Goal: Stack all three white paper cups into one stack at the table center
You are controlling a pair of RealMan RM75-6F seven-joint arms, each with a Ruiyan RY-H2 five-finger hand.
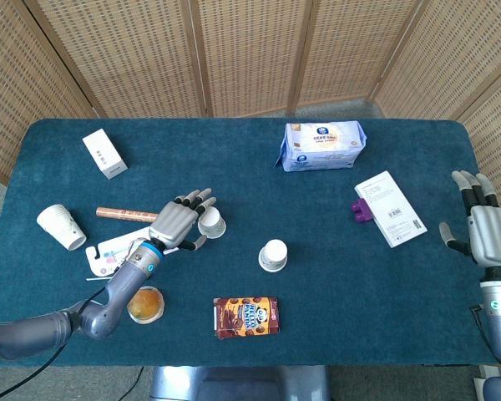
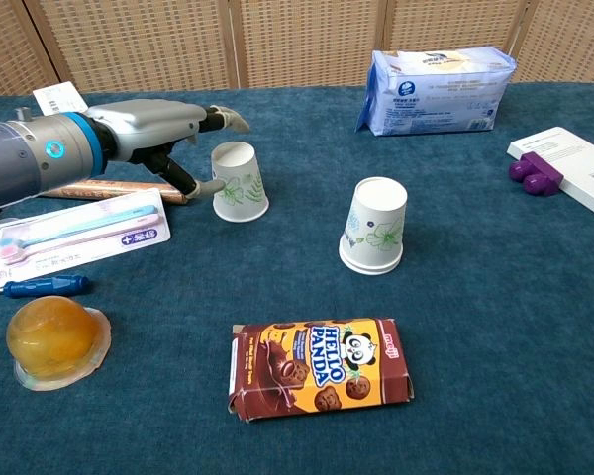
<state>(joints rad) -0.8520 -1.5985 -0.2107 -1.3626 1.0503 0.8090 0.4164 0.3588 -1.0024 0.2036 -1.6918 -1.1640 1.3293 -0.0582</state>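
Three white paper cups are on the blue table. One upside-down cup (image 1: pixel 210 221) (image 2: pixel 239 181) stands left of centre. Another upside-down cup (image 1: pixel 273 255) (image 2: pixel 376 226) stands near the centre. The third cup (image 1: pixel 60 226) lies on its side at the far left, seen only in the head view. My left hand (image 1: pixel 180 221) (image 2: pixel 163 134) reaches in beside the left-of-centre cup, fingers spread behind it at its back left and thumb tip at its left side, holding nothing. My right hand (image 1: pixel 487 230) hovers open at the table's right edge, out of the chest view.
A tissue pack (image 1: pixel 321 145) lies at the back. A cookie box (image 1: pixel 245 317) lies at the front. A white box with a purple part (image 1: pixel 390 208) is on the right. Under my left arm are a toothbrush pack (image 2: pixel 79 237), a brown stick (image 1: pixel 121 213), a blue pen (image 2: pixel 45 287) and a jelly cup (image 1: pixel 145 304).
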